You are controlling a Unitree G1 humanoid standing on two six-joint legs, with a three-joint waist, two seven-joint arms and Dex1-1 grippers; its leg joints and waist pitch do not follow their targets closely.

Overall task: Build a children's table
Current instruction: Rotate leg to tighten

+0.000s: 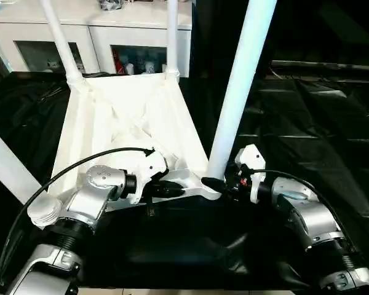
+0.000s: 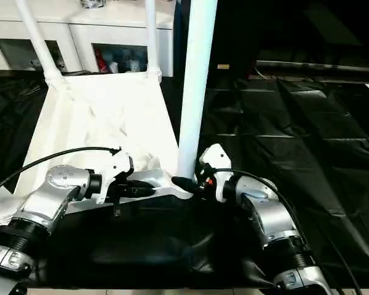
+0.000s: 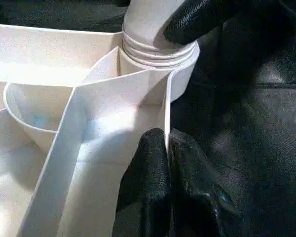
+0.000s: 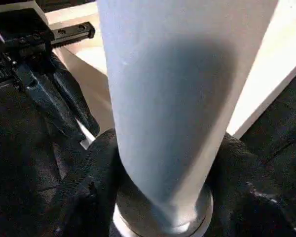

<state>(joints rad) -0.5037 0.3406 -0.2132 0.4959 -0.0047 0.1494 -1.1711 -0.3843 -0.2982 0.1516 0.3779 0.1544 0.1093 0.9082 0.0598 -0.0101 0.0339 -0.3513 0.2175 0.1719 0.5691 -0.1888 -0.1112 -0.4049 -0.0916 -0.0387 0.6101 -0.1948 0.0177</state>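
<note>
While its black fingers are wrapping the near-right leg (image 1: 237,92) just above the corner socket (image 3: 160,54), the right gripper (image 1: 216,183) is clasping it, and the left gripper (image 1: 179,188) is pinching the rim of the upturned tabletop (image 1: 129,117) lying on the black sheet (image 1: 307,123). If the leg is tilting, twisting could be cross-seating it and lifting the corner.

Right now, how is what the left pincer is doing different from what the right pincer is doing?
The left pincer is pinched shut on the thin rim of the tabletop, while the right pincer wraps around the fat round leg. The left pincer grips a flat edge lying low; the right pincer hugs a tube standing upright in its corner socket. Both have black fingers and meet at the same near corner.
</note>
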